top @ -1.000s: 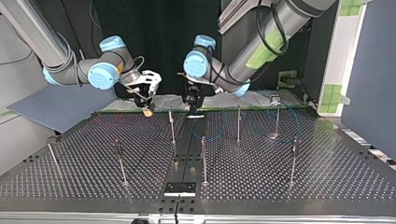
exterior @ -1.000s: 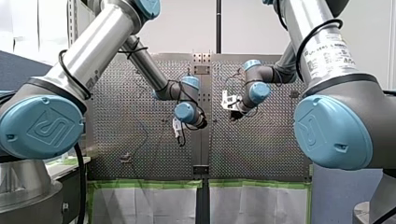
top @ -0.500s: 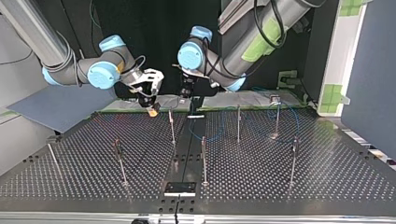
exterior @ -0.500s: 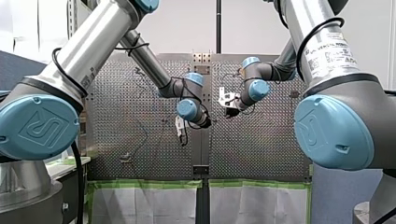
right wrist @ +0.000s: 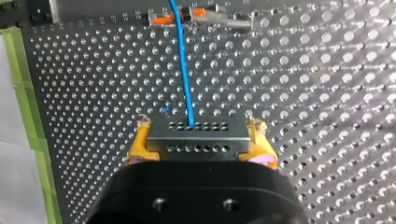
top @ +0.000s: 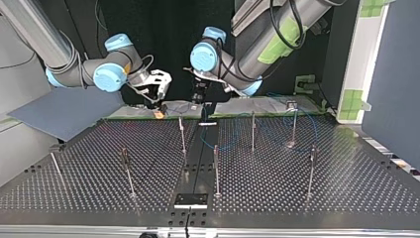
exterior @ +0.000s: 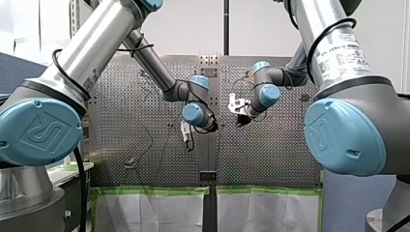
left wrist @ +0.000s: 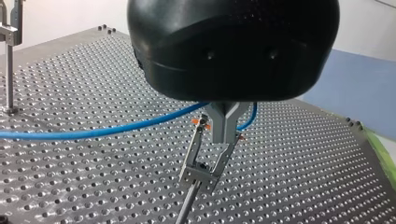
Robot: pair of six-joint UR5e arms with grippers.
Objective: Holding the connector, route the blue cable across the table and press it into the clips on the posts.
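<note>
Grey perforated metal connector (right wrist: 196, 142) is being clenched by the right gripper (right wrist: 200, 134) and thin blue cable (left wrist: 93, 133) pinched by the left gripper (left wrist: 223, 134) just over a metal post clip (left wrist: 201, 173), clipping judged barely begun.

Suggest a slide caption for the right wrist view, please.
My right pincer grips the connector, its blue cable running ahead over the table.

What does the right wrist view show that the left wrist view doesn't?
Right wrist only: my right gripper, yellow pads clamped on the connector. Left wrist only: my left gripper closed on the blue cable, a far post, a blue surface beyond the perforated table. Both: the cable, an orange-tabbed clip, the table, green tape along the edge.
</note>
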